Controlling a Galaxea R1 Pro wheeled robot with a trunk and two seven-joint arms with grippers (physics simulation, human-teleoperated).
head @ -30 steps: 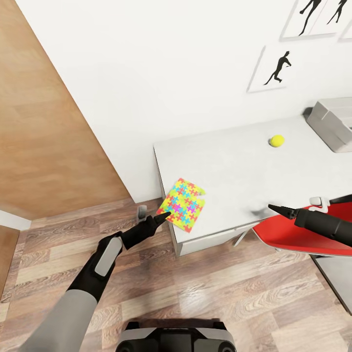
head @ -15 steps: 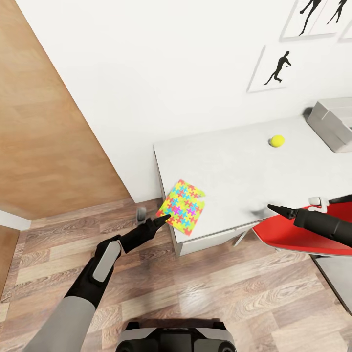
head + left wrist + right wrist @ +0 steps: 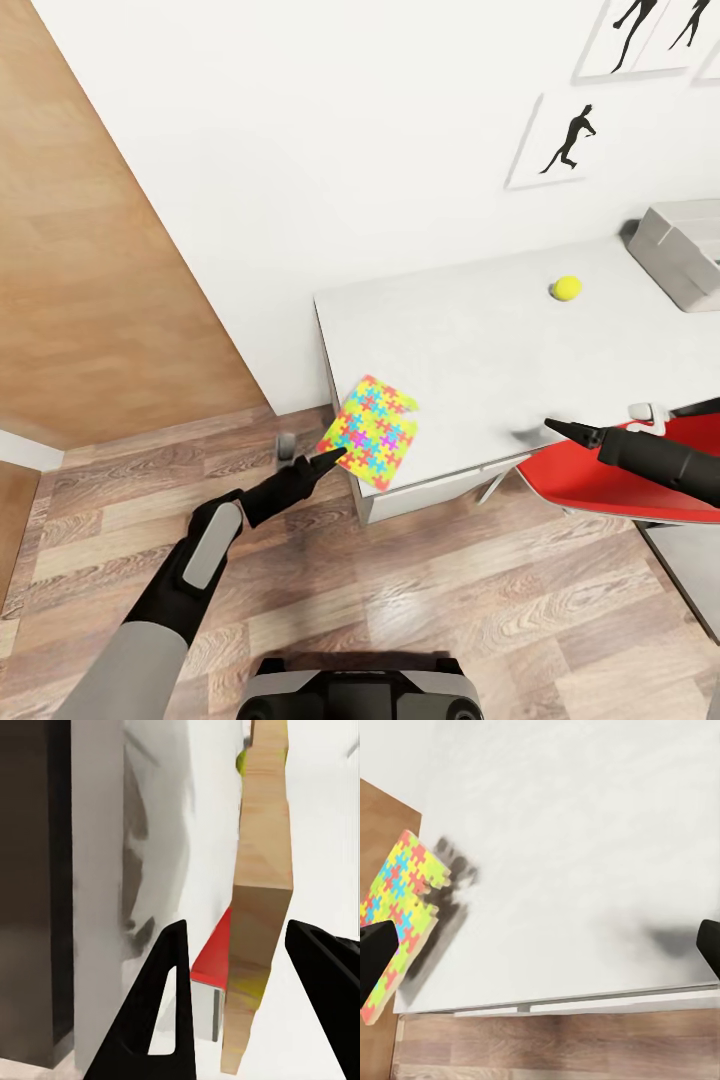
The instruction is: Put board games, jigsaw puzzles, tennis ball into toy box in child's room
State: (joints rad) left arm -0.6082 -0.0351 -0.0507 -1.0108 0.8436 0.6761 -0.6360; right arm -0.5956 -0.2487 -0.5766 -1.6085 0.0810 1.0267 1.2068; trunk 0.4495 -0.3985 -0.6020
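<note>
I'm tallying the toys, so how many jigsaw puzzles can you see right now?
1. The jigsaw puzzle sits tilted at the table's near corner, overhanging its edge, between the left gripper's fingers. A second may be out of frame.

You see only a part of the toy box (image 3: 682,250): the right edge of the head view cuts it, so its inside stays hidden from you. The red chair (image 3: 610,480) is covered partly by the right arm and also cut at that edge. In the left wrist view the jigsaw puzzle (image 3: 259,900) shows you only its brown edge, and the picture's top cuts it off.
</note>
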